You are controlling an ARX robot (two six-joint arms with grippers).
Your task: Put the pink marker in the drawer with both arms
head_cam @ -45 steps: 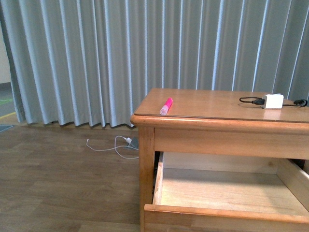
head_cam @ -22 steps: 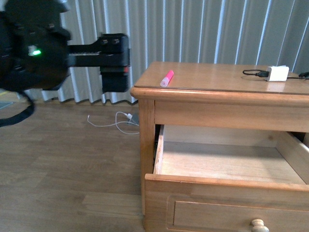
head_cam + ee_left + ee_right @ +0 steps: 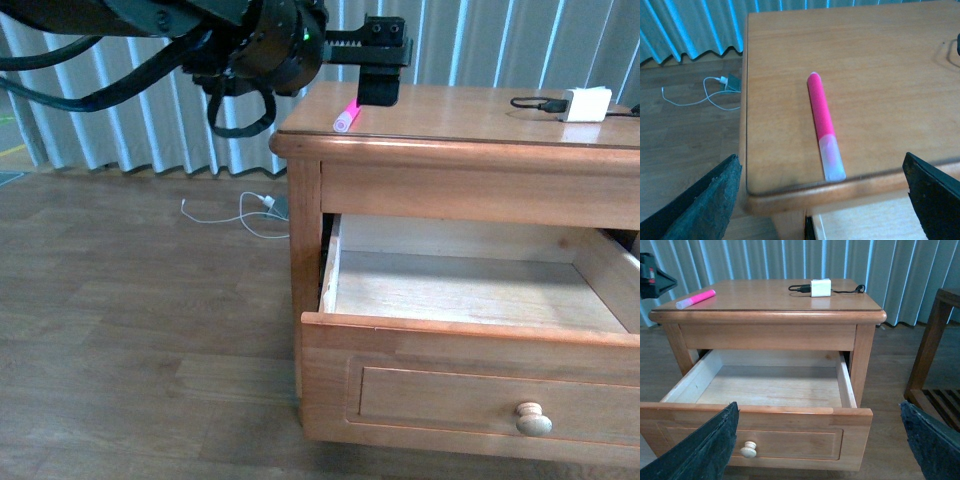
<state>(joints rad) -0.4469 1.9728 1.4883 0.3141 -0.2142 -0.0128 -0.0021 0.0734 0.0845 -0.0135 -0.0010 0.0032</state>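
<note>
On nightstand top: pink marker lies flat near the front left corner, pale cap pointing at the front edge and ending just short of it. It is not in the drawer.
Left gripper: hovers over the marker's far end in the front view. Jaws are spread wide. The wrist view shows a finger on each side of the marker, neither touching it.
Left arm: reaches in from the upper left, with black rounded housings and looped cables hanging beside the nightstand corner.
Right gripper: jaws are spread wide with nothing clamped. It faces the drawer front from outside and is seen only in its own wrist view.
Drawer: pulled well out, pale wood floor in plain view. It has a recessed front panel with a round knob.
Nightstand: honey-brown wood, with the drawer directly under its top.
Charger: white block with a black cable, at the back right of the top, well apart from the marker.
Floor: wood planks. A white cable with a plug lies near the curtain, left of the nightstand.
Curtain: pale grey pleats behind everything.
Side furniture: dark wooden frame to the right of the nightstand, seen in the right wrist view only.
</note>
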